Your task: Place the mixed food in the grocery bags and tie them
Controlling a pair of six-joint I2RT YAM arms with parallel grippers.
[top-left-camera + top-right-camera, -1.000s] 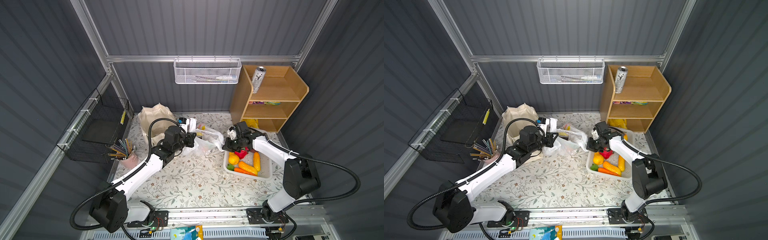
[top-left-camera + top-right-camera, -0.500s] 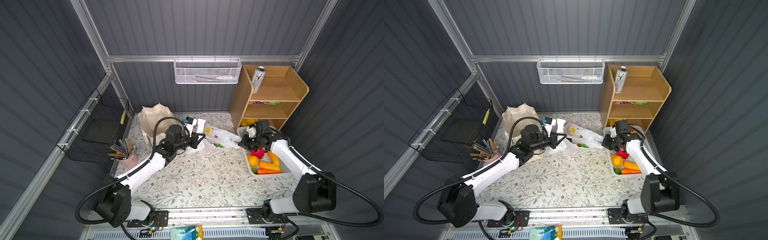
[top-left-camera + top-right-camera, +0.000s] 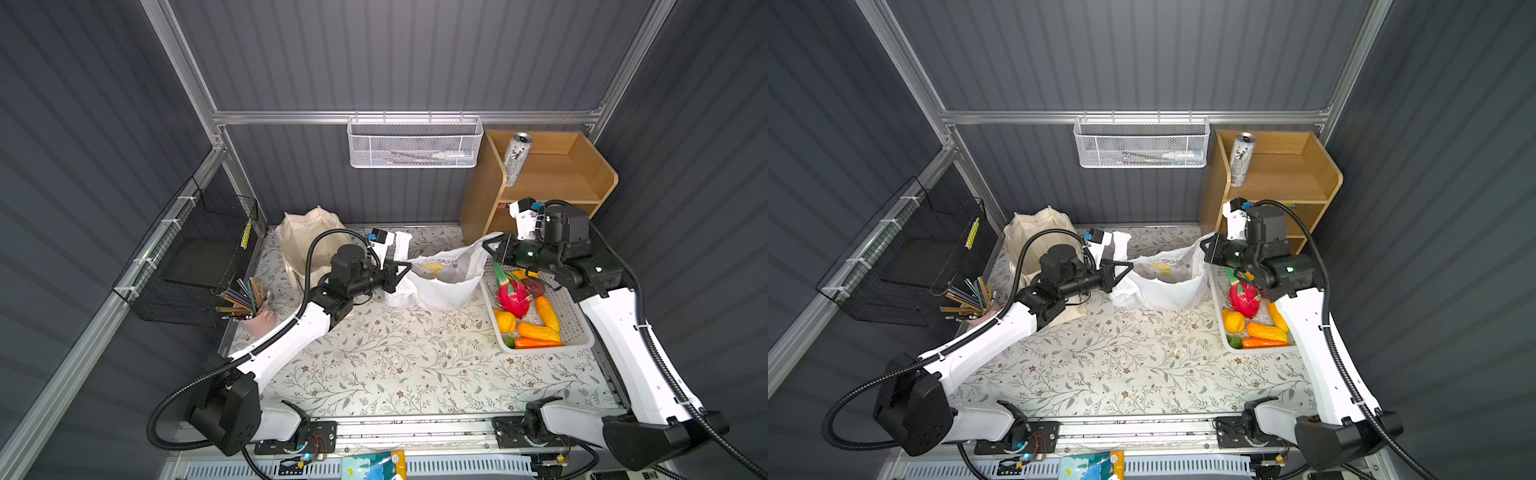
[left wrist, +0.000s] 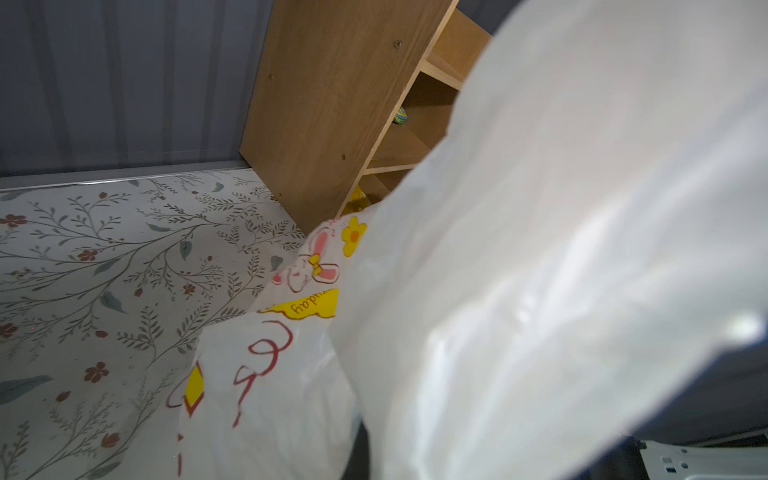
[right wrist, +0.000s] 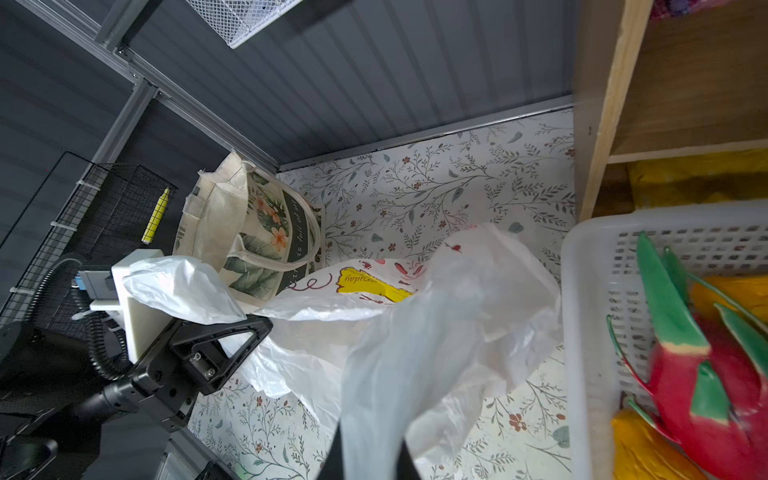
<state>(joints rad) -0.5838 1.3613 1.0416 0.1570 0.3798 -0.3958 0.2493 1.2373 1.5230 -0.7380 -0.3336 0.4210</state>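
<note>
The white plastic grocery bag (image 3: 440, 282) (image 3: 1163, 282) with yellow and pink prints hangs stretched between my two grippers, its bottom on the table. My left gripper (image 3: 405, 269) (image 3: 1128, 268) is shut on its left handle. My right gripper (image 3: 487, 248) (image 3: 1204, 246) is shut on its right handle, and white plastic (image 5: 399, 374) runs between its jaws. Plastic (image 4: 540, 249) covers the left jaws. The cream canvas tote (image 3: 301, 237) (image 5: 249, 232) stands behind the left arm. Toy food lies in a white basket (image 3: 579, 338), including a pink dragon fruit (image 3: 513, 296) (image 5: 715, 374). A silver can (image 3: 515, 160) stands on the shelf top.
A wooden shelf unit (image 3: 552, 183) stands at the back right, right behind my right gripper. A pink cup of pencils (image 3: 259, 322) and a black wire basket (image 3: 195, 257) are on the left. A white mesh basket (image 3: 415, 143) hangs on the back wall.
My right gripper has pulled its handle up and a little right. The left gripper has moved a little right. The bag is stretched wider between them, and the white basket sits farther right.
</note>
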